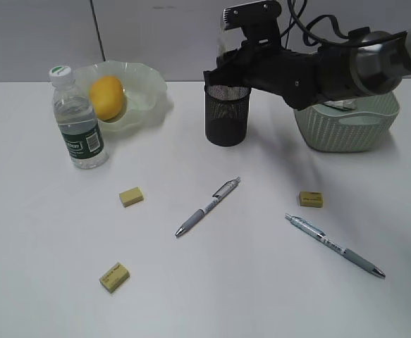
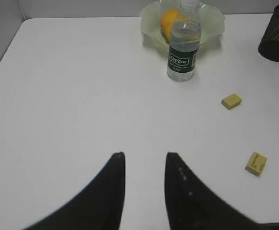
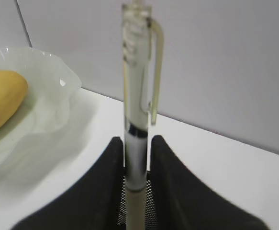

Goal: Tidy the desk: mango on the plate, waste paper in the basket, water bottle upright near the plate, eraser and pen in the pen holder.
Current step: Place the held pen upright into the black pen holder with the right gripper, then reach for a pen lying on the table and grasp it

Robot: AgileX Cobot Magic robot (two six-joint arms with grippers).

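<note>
Holding a pen (image 3: 137, 120) upright between our right gripper (image 3: 135, 158) jaws over the pen holder (image 1: 227, 115) near the desk's far edge, we release only once centred; left gripper (image 2: 144, 165) jaws spread, empty.

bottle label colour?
Dark green with white lettering, on the small clear plastic water bottle; clearest in the left wrist view.

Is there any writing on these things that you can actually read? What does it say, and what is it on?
"Cestbon", as best it reads: white logo on the dark green label of the water bottle.
Small white print on the same label in the exterior view: too small to read.
Dark marks on one eraser: too blurred to read.
Nothing readable on the pens, pen holder, basket or plate.
</note>
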